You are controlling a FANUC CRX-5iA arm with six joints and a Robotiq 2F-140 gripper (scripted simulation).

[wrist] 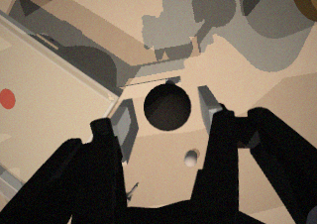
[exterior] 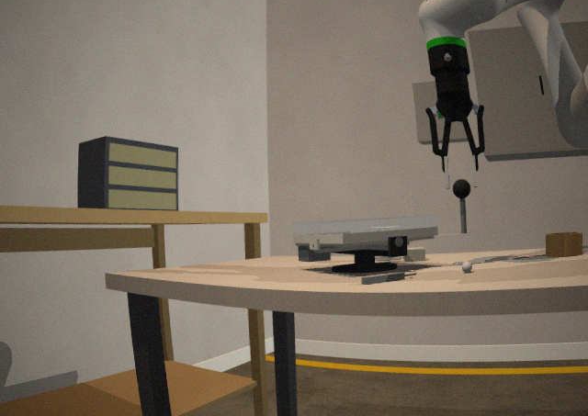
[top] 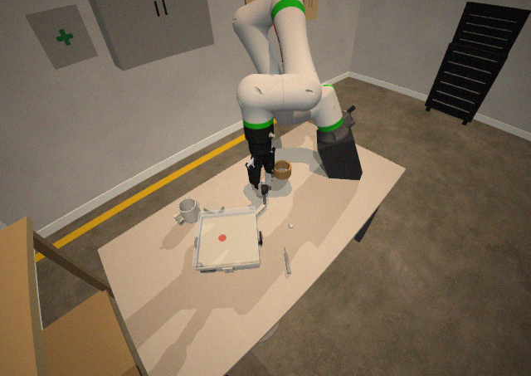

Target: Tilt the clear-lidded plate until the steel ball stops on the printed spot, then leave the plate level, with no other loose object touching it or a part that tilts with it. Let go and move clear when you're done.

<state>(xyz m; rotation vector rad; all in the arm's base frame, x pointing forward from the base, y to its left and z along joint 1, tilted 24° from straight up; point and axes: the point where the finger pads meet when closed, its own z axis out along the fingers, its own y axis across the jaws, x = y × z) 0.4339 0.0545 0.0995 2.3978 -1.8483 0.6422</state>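
The clear-lidded plate (top: 226, 240) sits on a black pivot stand (exterior: 365, 262) mid-table and looks about level. Its red printed spot (top: 221, 237) shows through the lid and also at the left edge of the wrist view (wrist: 7, 99). I cannot make out the steel ball in any view. A thin grey stick with a black knob (exterior: 460, 188) stands beside the plate's far corner. My gripper (exterior: 459, 167) hangs straight above the knob, with its fingers partly open and empty and their tips just over it. In the wrist view the knob (wrist: 166, 107) lies centred between the fingertips.
A small white ball (top: 291, 225) lies loose on the table right of the plate. A grey pen-like bar (top: 286, 261) lies nearer the front edge. A grey mug (top: 187, 210) stands by the plate's far left corner. A brown ring (top: 282, 167) stands behind the gripper, near the arm's black base (top: 338, 153).
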